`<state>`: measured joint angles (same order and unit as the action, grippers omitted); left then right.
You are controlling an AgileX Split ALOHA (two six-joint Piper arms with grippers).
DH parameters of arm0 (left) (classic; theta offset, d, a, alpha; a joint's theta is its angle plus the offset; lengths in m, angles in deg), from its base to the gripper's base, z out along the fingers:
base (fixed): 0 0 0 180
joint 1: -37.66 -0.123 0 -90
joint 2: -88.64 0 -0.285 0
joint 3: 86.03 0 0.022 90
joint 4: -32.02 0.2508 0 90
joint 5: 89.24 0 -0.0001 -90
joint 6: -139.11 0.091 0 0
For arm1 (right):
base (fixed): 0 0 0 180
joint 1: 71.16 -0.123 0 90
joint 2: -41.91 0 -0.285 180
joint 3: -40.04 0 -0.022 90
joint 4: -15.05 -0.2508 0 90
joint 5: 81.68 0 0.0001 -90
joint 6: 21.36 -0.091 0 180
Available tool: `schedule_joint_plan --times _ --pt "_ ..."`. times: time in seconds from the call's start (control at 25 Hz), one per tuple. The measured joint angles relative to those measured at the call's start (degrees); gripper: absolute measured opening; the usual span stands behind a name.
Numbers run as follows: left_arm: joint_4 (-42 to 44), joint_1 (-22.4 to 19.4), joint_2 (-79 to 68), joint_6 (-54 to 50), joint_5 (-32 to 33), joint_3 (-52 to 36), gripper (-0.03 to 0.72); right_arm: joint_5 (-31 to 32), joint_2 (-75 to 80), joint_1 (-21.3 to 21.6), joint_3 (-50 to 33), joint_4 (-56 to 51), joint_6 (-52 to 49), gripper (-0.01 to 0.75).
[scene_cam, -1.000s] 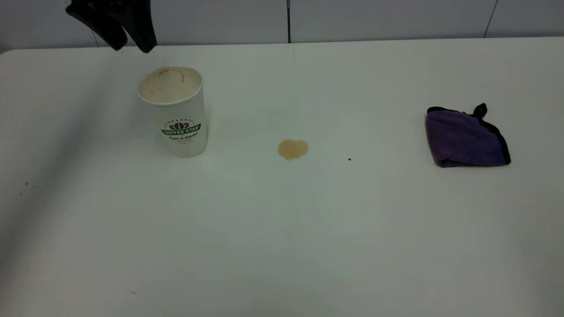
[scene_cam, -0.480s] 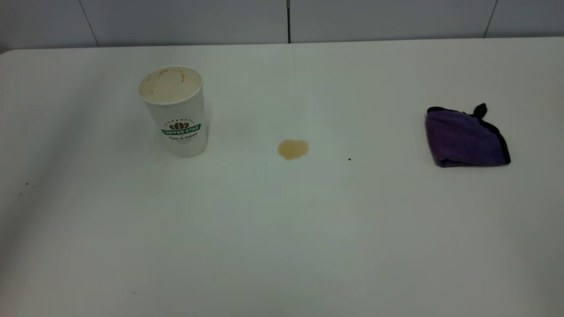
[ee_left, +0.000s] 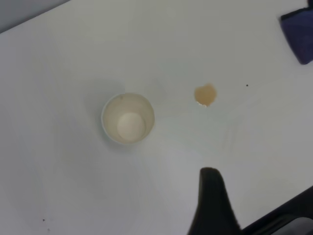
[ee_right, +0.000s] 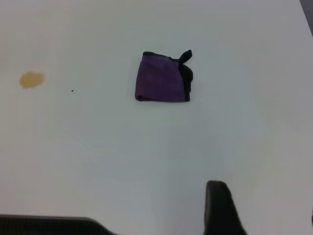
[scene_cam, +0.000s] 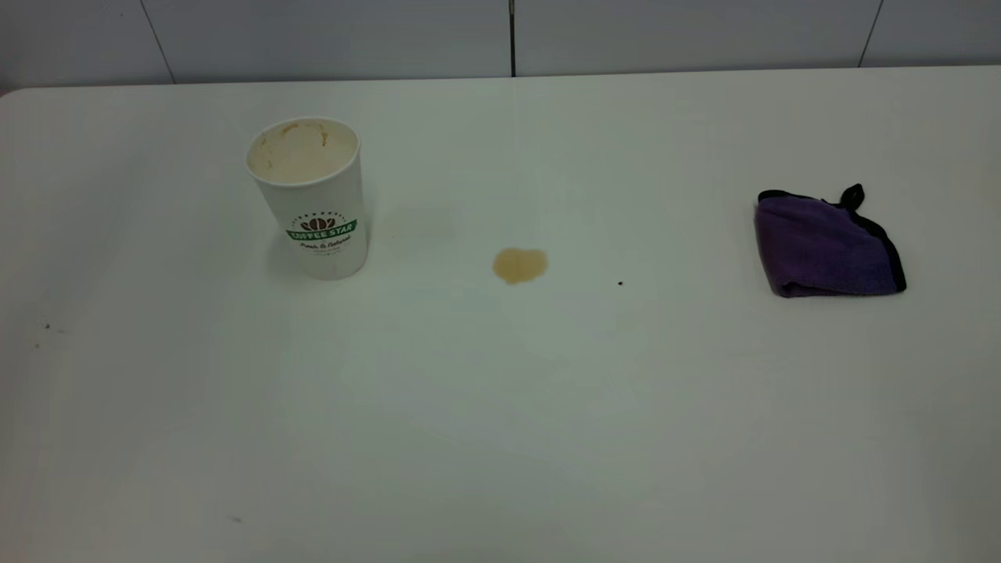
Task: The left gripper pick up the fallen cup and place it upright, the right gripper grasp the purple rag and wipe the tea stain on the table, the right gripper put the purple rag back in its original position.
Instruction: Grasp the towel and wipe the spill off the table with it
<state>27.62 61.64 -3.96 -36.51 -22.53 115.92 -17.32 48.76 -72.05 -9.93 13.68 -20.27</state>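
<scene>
Currently the cup (scene_cam: 310, 197) stands upright on the table (scene_cam: 500, 407), mouth up, toward the far left corner of the tabletop. Judged from this, the first step of the task, righting the fallen cup, is complete.

The tea stain (scene_cam: 520, 265) lies near the middle of the tabletop, well apart from the cup and still unwiped. A tiny dark speck (scene_cam: 620, 283) sits beside it on the side toward the rag.

The purple rag (scene_cam: 827, 244) lies folded near the right edge of the tabletop, well apart from the stain, with its black loop tab pointing toward the far edge. Nothing touches it.

Neither arm appears in the exterior view. In the left wrist view, one black finger of the left gripper (ee_left: 215, 205) shows high above the table, looking down on the cup. It holds nothing; its fingers stand wide open. In the right wrist view, one black finger of the right gripper (ee_right: 222, 208) shows above the table with the rag ahead of it. It also holds nothing, and its finger spacing cannot be told.

Remaining steps, as judged: grasp the rag with the right gripper, wipe the stain, return the rag to its place near the right edge.
</scene>
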Motion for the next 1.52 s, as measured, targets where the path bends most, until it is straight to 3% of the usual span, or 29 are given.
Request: schedule_joint_plan --times 0.2,0.56,0.84,1.04,1.52 --pt "0.0 2.8 10.7 -0.4 0.0 -11.9 0.537 0.0 0.0 0.0 0.0 0.0 0.0 0.474" --pt "0.0 2.9 29.3 -0.5 0.0 -46.5 0.536 0.0 0.0 0.0 0.0 0.0 0.0 0.474" --pt "1.5 2.9 41.3 -0.5 -3.2 -65.8 0.536 0.0 0.0 0.0 0.0 0.0 0.0 0.474" --pt "3.9 2.9 48.7 -0.5 -4.0 -71.0 0.536 0.0 0.0 0.0 0.0 0.0 0.0 0.474" --pt "4.4 1.8 67.5 -0.6 -3.2 -71.3 0.536 0.0 0.0 0.0 0.0 0.0 0.0 0.474"
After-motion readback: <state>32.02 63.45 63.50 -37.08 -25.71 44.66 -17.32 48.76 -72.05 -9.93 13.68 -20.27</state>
